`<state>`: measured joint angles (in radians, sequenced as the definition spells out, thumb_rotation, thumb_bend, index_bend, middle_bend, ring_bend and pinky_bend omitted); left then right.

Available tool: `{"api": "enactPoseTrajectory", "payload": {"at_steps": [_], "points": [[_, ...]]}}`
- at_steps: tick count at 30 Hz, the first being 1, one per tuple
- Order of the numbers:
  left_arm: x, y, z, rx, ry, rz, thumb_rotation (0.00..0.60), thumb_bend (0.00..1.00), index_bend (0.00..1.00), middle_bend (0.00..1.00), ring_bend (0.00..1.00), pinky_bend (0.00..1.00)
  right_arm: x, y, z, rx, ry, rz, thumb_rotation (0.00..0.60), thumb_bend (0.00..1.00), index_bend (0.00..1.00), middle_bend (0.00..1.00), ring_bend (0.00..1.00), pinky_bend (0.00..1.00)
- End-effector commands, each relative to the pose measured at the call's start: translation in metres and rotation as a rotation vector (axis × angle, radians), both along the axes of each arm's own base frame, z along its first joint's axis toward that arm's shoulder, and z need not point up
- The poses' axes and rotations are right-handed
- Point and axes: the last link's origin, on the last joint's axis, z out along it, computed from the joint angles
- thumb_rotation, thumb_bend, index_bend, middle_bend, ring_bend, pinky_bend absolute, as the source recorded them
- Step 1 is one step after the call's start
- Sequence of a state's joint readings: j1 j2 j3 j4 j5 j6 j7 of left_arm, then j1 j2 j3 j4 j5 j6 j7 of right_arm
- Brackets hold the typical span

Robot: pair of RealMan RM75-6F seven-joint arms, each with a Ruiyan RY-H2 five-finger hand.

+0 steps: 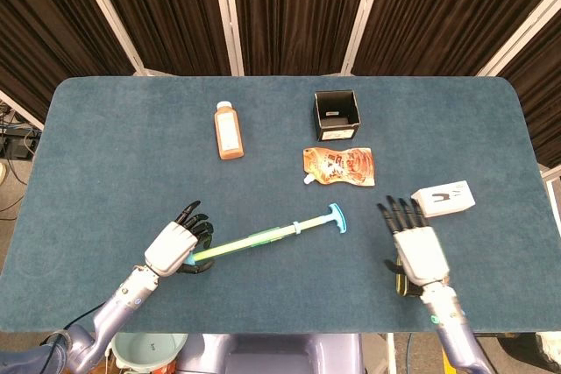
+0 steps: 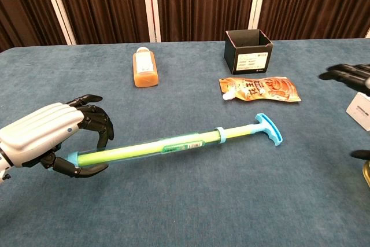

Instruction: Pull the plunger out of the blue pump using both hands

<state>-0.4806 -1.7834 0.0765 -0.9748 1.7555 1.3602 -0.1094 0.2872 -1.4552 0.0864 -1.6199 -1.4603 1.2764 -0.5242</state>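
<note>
The pump (image 1: pixel 254 239) is a long yellow-green tube with light blue fittings, lying slantwise at the table's front. Its plunger rod ends in a blue T-handle (image 1: pixel 337 219) pointing right and away from me. My left hand (image 1: pixel 173 247) grips the tube's near left end, fingers curled round it. In the chest view that end of the pump (image 2: pixel 167 148) sits inside the left hand (image 2: pixel 46 134), and the handle (image 2: pixel 269 128) rests on the table. To the right of the handle, apart from it, my right hand (image 1: pixel 414 247) hovers with fingers spread and holds nothing. Only its fingertips (image 2: pixel 347 75) show in the chest view.
An orange juice bottle (image 1: pixel 229 130) lies at the back left, a black open box (image 1: pixel 337 115) at the back middle, an orange pouch (image 1: pixel 340 166) in front of it. A white box (image 1: pixel 443 200) lies right. A tin (image 1: pixel 401 279) is mostly hidden under my right hand.
</note>
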Motion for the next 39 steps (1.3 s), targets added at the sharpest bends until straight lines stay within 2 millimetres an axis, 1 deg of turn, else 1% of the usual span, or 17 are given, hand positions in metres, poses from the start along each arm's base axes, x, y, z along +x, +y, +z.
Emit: {"api": "enactPoseTrajectory", "payload": {"at_steps": [1,4,8,9,11,14,18,25,29,34,39], "points": [[0.001,-0.001,0.001,0.036,-0.024,-0.042,0.6,0.6,0.7,0.42,0.25,0.04,0.015,-0.005,-0.012,0.04,-0.026,0.004,0.6,0.0,0.08,0.0,0.0,0.0],[0.001,0.0,0.0,0.062,-0.03,-0.063,0.6,0.6,0.7,0.47,0.29,0.06,0.017,-0.004,-0.017,0.074,-0.039,-0.009,0.6,0.0,0.09,0.0,0.0,0.0],[-0.001,0.004,-0.002,0.092,-0.029,-0.089,0.6,0.6,0.7,0.49,0.31,0.06,0.018,-0.004,-0.025,0.135,-0.054,-0.033,0.6,0.0,0.12,0.0,0.0,0.0],[0.0,0.005,-0.001,0.101,-0.045,-0.097,0.6,0.6,0.7,0.5,0.31,0.06,0.019,-0.003,-0.031,0.171,-0.072,-0.047,0.6,0.0,0.13,0.0,0.0,0.0],[0.0,0.006,-0.001,0.096,-0.08,-0.106,0.6,0.6,0.7,0.51,0.33,0.06,0.019,-0.006,-0.036,0.201,-0.091,-0.058,0.6,0.01,0.14,0.0,0.0,0.0],[0.003,0.004,-0.003,0.08,-0.138,-0.12,0.6,0.6,0.71,0.52,0.35,0.07,0.02,-0.009,-0.039,0.212,-0.113,-0.058,0.6,0.03,0.16,0.0,0.0,0.0],[0.006,0.002,-0.006,0.063,-0.181,-0.143,0.6,0.6,0.71,0.54,0.36,0.09,0.024,-0.014,-0.039,0.215,-0.151,-0.05,0.6,0.03,0.17,0.0,0.0,0.0],[0.008,0.004,-0.012,0.039,-0.205,-0.156,0.6,0.6,0.71,0.55,0.37,0.09,0.031,-0.016,-0.03,0.206,-0.217,-0.024,0.6,0.1,0.17,0.0,0.0,0.0],[0.007,0.003,-0.016,0.027,-0.22,-0.153,0.6,0.6,0.71,0.55,0.37,0.09,0.026,-0.014,-0.028,0.219,-0.258,-0.042,0.6,0.13,0.19,0.01,0.0,0.0],[-0.001,0.004,-0.016,0.033,-0.193,-0.142,0.6,0.6,0.71,0.55,0.38,0.1,0.016,-0.014,-0.029,0.252,-0.308,-0.07,0.6,0.17,0.22,0.02,0.0,0.0],[-0.007,0.007,-0.013,0.036,-0.192,-0.119,0.6,0.6,0.71,0.55,0.38,0.13,0.008,-0.016,-0.035,0.278,-0.347,-0.082,0.6,0.2,0.25,0.04,0.0,0.0]]}}
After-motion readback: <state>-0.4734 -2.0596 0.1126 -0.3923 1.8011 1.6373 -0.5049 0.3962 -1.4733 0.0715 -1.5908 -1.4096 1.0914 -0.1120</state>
